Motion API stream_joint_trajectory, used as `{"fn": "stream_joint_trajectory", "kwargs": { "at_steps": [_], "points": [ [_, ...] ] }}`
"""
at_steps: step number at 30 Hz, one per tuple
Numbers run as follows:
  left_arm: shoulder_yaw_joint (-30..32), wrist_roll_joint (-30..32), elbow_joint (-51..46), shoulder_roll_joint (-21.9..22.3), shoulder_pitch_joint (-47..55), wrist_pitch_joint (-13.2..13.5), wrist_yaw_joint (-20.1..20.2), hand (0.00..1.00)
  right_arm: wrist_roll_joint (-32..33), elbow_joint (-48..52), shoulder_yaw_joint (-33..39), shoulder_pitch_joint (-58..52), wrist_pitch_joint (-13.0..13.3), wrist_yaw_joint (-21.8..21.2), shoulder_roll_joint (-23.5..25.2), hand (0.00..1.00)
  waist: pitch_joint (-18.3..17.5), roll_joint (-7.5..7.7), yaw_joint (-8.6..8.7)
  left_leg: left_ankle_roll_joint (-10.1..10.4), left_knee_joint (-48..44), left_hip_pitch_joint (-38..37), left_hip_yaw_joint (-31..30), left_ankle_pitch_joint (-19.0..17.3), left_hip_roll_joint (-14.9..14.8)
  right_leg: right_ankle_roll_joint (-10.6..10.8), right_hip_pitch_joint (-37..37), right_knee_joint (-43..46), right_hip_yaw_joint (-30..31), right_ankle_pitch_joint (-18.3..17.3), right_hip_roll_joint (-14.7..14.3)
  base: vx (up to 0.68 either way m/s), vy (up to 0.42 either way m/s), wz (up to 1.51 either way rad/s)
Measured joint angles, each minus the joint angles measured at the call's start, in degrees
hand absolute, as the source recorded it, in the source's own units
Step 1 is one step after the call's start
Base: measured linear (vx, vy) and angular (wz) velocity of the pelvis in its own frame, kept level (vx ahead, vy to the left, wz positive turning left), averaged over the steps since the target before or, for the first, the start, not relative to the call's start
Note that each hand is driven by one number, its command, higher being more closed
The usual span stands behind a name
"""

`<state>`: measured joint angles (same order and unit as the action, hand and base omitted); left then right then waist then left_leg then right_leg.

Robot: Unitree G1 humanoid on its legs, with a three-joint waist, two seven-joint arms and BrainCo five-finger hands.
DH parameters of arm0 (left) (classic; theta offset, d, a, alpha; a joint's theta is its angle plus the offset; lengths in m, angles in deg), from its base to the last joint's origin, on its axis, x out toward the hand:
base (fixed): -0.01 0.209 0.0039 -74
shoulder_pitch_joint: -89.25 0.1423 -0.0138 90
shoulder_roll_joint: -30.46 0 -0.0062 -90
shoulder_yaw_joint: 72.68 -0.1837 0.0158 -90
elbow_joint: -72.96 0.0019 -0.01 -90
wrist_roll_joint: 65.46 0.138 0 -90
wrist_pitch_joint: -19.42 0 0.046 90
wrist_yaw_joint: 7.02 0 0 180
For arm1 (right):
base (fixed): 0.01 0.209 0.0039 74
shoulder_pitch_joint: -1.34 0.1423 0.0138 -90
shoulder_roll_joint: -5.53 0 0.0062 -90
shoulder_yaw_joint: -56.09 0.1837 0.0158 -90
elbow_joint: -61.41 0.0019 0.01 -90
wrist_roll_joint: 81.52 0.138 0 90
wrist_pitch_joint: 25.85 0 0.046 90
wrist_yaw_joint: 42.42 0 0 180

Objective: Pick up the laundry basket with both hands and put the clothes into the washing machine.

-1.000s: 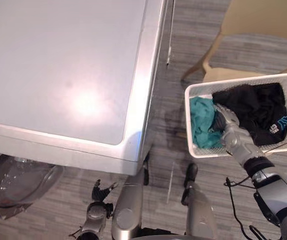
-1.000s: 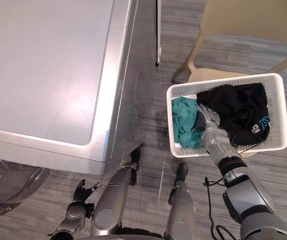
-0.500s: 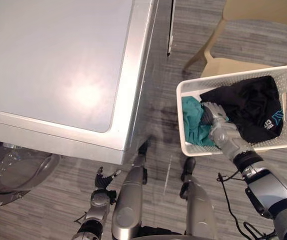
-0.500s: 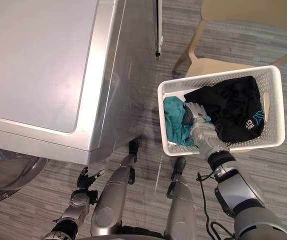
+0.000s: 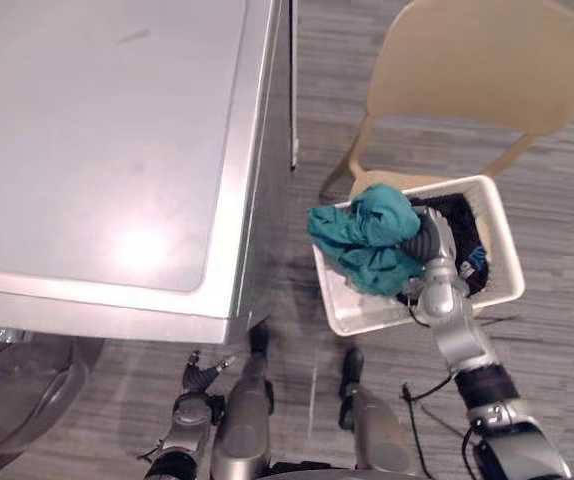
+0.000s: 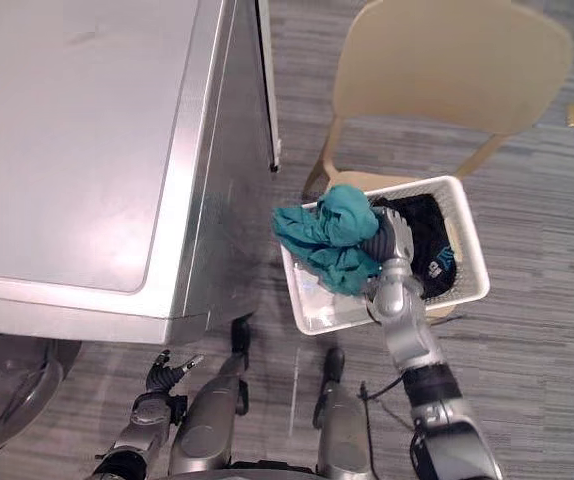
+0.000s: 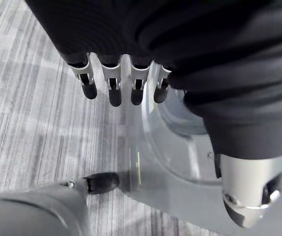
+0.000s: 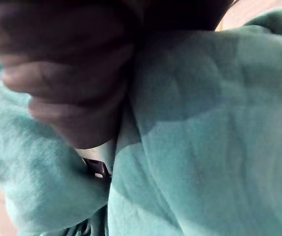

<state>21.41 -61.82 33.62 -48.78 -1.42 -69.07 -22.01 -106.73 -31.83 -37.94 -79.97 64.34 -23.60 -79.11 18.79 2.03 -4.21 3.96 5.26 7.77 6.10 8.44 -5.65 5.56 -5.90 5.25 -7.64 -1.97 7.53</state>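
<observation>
A bunched teal garment [image 5: 367,240] hangs above the left end of the white laundry basket [image 5: 505,262], lifted clear of its rim. My right hand [image 5: 435,246] is shut on it, fingers curled into the cloth [image 8: 205,123]. A black garment [image 5: 464,222] lies in the basket behind the hand. The washing machine [image 5: 97,150] stands to the left, its round glass door [image 5: 7,400] swung open low at the front. My left hand [image 5: 200,378] hangs open near the floor, fingers [image 7: 112,87] straight, by the glass door [image 7: 175,147].
The basket sits on the seat of a beige chair [image 5: 467,60], whose back rises behind it. A strip of grey wood floor [image 5: 297,250] separates the chair from the washer's side.
My right hand has curled onto the teal garment and raised it out of the basket. The whole picture has shifted as the camera moved. The left hand stays open.
</observation>
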Motion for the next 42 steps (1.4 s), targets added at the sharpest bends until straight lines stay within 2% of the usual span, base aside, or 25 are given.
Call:
{"fn": "stream_joint_trajectory", "kwargs": {
  "at_steps": [3, 7, 10, 13, 17, 19, 21, 22, 23, 24, 25, 26, 27, 29, 30, 31, 32, 33, 34, 35, 36, 37, 38, 39, 42],
  "points": [
    [1.18, 1.29, 0.84, 0.16, 1.80, -0.16, 0.02, 0.00, 1.15, 3.47, 0.05, -3.95, 1.85, -0.04, 2.39, 1.00, -3.04, 0.07, 0.33, 0.04, 0.05, -1.84, 0.27, -0.07, 0.33, 0.12, 2.06, -0.90, 0.11, -0.07, 0.33, 0.02, 0.015, -0.01],
    [2.07, 1.82, 1.25, 0.38, 2.90, -1.04, 0.18, 0.00, 1.10, 4.25, 0.15, -6.61, 2.01, -0.25, 3.34, 1.00, -5.30, 0.06, 0.27, 0.37, 0.23, -4.33, 0.30, -0.34, 0.62, 0.79, 4.97, -2.36, 0.13, -0.95, 0.63, -0.07, 0.014, 0.01],
    [3.05, 1.90, 1.70, 0.64, 4.28, -1.09, 0.93, 0.00, 1.07, 4.26, 0.85, -8.28, 2.01, -0.26, 3.52, 1.00, -7.43, -0.76, 0.37, 0.39, 0.59, -4.52, 0.26, -0.36, 0.60, 1.15, 5.32, -2.56, 0.12, -1.60, 0.62, -0.11, 0.020, 0.03],
    [3.21, 2.96, 1.72, 0.35, 5.95, -1.11, 1.12, 0.00, 1.64, 4.34, 1.42, -8.92, 2.09, -0.27, 3.58, 1.00, -8.50, -1.19, 0.37, 0.18, 0.60, -5.08, 0.20, -0.50, 0.62, 1.21, 5.86, -2.82, 0.37, -1.62, 0.60, -0.07, 0.021, 0.00],
    [3.14, 3.67, 1.89, -0.04, 9.36, -1.28, 1.18, 0.00, 5.85, 5.60, 1.85, -9.13, 3.41, -0.34, 5.67, 1.00, -8.86, -1.18, 0.27, 0.16, 0.22, -5.54, 1.56, -0.51, 0.62, 1.21, 4.61, -1.72, 2.88, -1.53, 0.52, -0.02, 0.017, -0.24],
    [3.09, 3.58, 1.87, -0.12, 10.79, -1.31, 1.20, 0.00, 8.12, 7.77, 1.85, -9.03, 4.10, -0.40, 6.93, 1.00, -8.72, -0.96, 0.07, 0.15, -0.45, -4.57, 2.51, -0.52, 0.77, 1.00, 1.26, 3.28, 4.58, -1.97, 0.80, 0.00, 0.006, -0.23],
    [3.18, 3.22, 1.50, -0.70, 9.86, -1.28, 1.16, 0.00, 11.72, 11.22, 1.91, -9.12, 5.36, -0.18, 7.95, 1.00, -6.93, -0.80, 0.64, -0.94, -8.21, 0.27, 0.55, -2.59, 1.09, 1.47, -2.12, 10.39, 4.86, -3.38, 1.72, -0.03, -0.006, 0.33],
    [3.27, 3.06, 1.47, -0.66, 9.39, -1.29, 1.13, 0.00, 12.43, 11.64, 2.00, -9.11, 5.77, -0.12, 7.96, 1.00, -6.75, -1.01, 0.64, -1.08, -9.60, 1.44, -0.29, -3.01, 1.01, 1.92, -2.28, 10.94, 4.97, -3.50, 1.69, -0.08, -0.004, 0.68],
    [3.43, 2.97, 0.55, -0.02, 8.51, -1.21, 1.07, 0.00, 13.31, 13.07, 2.48, -9.13, 6.00, -0.07, 7.96, 1.00, -6.55, -1.47, 0.66, -1.97, -10.58, 3.62, -2.07, -3.62, 0.28, 3.23, -3.02, 14.79, 7.96, -6.50, 1.52, -0.07, -0.016, 1.06],
    [3.46, 2.59, -0.45, -0.01, 7.76, -1.02, 1.01, 0.00, 13.61, 14.88, 2.85, -9.63, 6.15, 0.04, 7.98, 1.00, -6.39, -1.43, 1.24, -1.87, -11.83, 4.98, -4.74, -3.47, 1.02, 1.83, -4.56, 24.55, 9.79, -10.54, 1.43, -0.04, -0.086, 1.65],
    [3.49, 2.10, -2.95, 0.19, 7.55, -0.82, 0.82, 0.00, 14.67, 16.67, 2.71, -10.23, 6.71, 0.02, 8.85, 1.00, -6.35, -1.31, 1.65, -1.82, -13.64, 6.74, -7.29, -3.44, 2.20, 3.07, -3.83, 33.23, 12.48, -13.35, 1.35, -0.02, -0.183, 1.51],
    [3.61, 1.72, -3.98, 0.62, 7.72, -0.84, 0.65, 0.00, 15.23, 17.29, 2.54, -10.19, 7.16, -0.01, 9.23, 1.00, -6.62, -0.42, 1.22, -1.80, -14.64, 7.50, -7.67, -3.45, 2.51, 2.97, -3.26, 35.64, 13.88, -13.98, 1.32, -0.07, -0.295, 1.24],
    [4.88, 1.38, -6.16, 1.67, 8.30, -0.76, -0.13, 0.00, 15.83, 18.85, 0.74, -10.15, 8.01, -0.10, 9.39, 1.00, -6.74, -0.03, -0.32, -1.65, -16.86, 9.44, -8.58, -3.56, 2.96, 2.71, -1.24, 35.74, 16.01, -15.68, 1.17, -0.17, -0.368, 0.67],
    [5.49, 0.41, -9.90, 3.30, 9.45, -0.74, -1.21, 0.00, 16.78, 21.85, -1.13, -9.88, 8.55, -0.16, 9.56, 1.00, -6.71, -1.08, -2.73, -1.27, -18.17, 12.62, -9.56, -2.58, 1.74, 1.56, 0.73, 29.18, 14.33, -20.54, -0.74, -0.22, -0.309, 0.40],
    [5.28, 0.18, -12.30, 4.11, 10.71, -0.56, -1.64, 0.00, 17.22, 22.78, -1.43, -9.72, 8.64, -0.13, 9.70, 1.00, -6.96, -1.89, -3.15, 0.14, -17.70, 14.00, -10.73, -1.17, 0.68, -0.36, 1.54, 25.55, 12.12, -22.38, -1.64, -0.25, -0.257, 0.36],
    [4.13, -0.93, -14.88, 4.63, 11.86, -0.33, -1.73, 0.00, 18.42, 22.80, -1.39, -9.29, 9.51, -0.05, 9.42, 1.00, -6.91, -2.70, -2.86, -0.14, -16.57, 15.53, -12.76, 0.45, -0.13, -1.55, 1.91, 22.96, 9.57, -24.28, -3.06, -0.26, -0.254, 0.52],
    [2.66, -1.44, -16.48, 5.05, 12.27, -0.34, -1.68, 0.00, 19.33, 22.79, -1.15, -9.29, 9.82, 0.04, 8.80, 1.00, -6.65, -4.08, -2.39, -1.51, -15.33, 16.22, -14.23, 1.15, -0.76, -2.16, 1.80, 23.22, 7.94, -24.07, -4.72, -0.27, -0.265, 0.81],
    [0.12, -1.94, -19.41, 5.13, 13.02, -0.33, -1.56, 0.00, 20.30, 22.71, -0.79, -9.50, 9.82, 0.10, 7.97, 1.00, -6.29, -5.09, -1.59, -2.76, -11.95, 15.79, -13.77, 0.10, -2.27, -3.31, 1.56, 23.51, 5.70, -23.50, -6.11, -0.28, -0.272, 1.36],
    [-2.66, -1.96, -21.64, 4.86, 12.23, -0.03, -1.11, 0.00, 20.94, 22.47, 0.19, -9.32, 9.88, -0.07, 7.34, 1.00, -5.93, -4.97, -0.38, -7.37, -9.21, 15.55, -10.78, -5.56, -2.35, -5.46, 1.61, 22.15, 2.33, -22.25, -5.14, -0.28, -0.227, 1.41],
    [-3.68, -1.96, -23.27, 5.17, 11.72, 0.13, -0.93, 0.00, 21.36, 21.86, 0.35, -8.55, 10.01, -0.12, 6.95, 1.00, -5.43, -4.20, -0.08, -6.96, -10.70, 15.66, -7.82, -6.32, -2.18, -6.04, 1.62, 21.95, 0.60, -21.88, -4.14, -0.30, -0.178, 1.39],
    [-5.32, -1.94, -25.86, 5.21, 11.99, 0.64, -0.05, 0.00, 21.93, 20.78, 1.12, -7.50, 10.06, -0.47, 6.53, 1.00, -5.36, -3.84, 0.12, -6.84, -16.39, 15.50, -4.02, -6.17, -1.49, -6.68, 1.58, 21.75, -1.47, -21.23, -2.85, -0.32, -0.169, 1.07],
    [-6.61, -1.89, -28.71, 4.98, 12.33, 1.39, 0.53, 0.00, 22.64, 20.50, 1.45, -7.52, 10.43, -0.84, 6.54, 1.00, -5.70, -3.69, 0.54, -6.82, -23.53, 14.50, -1.70, -6.23, -0.29, -7.04, 1.42, 21.52, -3.74, -20.44, -1.41, -0.29, -0.181, 0.93],
    [-6.79, -1.88, -30.27, 4.93, 12.41, 1.61, 0.93, 0.00, 23.12, 20.36, 1.58, -7.57, 10.62, -1.47, 6.45, 1.00, -5.69, -3.55, 0.61, -6.87, -25.98, 13.88, -0.95, -6.34, 0.07, -7.17, 1.22, 21.30, -4.27, -19.95, -1.13, -0.20, -0.130, 0.83],
    [-6.95, -1.87, -33.02, 4.72, 12.24, 2.25, 1.43, 0.00, 24.09, 20.26, 1.70, -7.72, 10.69, -2.68, 5.94, 1.00, -6.23, -4.30, 0.65, -4.29, -28.82, 11.98, -0.65, -9.62, 0.28, -7.39, 0.43, 20.41, -5.67, -18.83, -1.03, -0.14, -0.035, 0.53],
    [-7.12, -1.89, -40.39, 3.17, 10.96, 4.75, 2.62, 0.00, 25.27, 17.42, 1.67, -7.72, 10.68, -5.83, 5.05, 1.00, -6.71, -5.07, 0.47, -2.69, -31.30, 6.69, -0.35, -15.49, -0.35, -7.69, -0.08, 18.46, -8.92, -16.51, -0.26, -0.18, 0.025, 0.63]
  ]
}}
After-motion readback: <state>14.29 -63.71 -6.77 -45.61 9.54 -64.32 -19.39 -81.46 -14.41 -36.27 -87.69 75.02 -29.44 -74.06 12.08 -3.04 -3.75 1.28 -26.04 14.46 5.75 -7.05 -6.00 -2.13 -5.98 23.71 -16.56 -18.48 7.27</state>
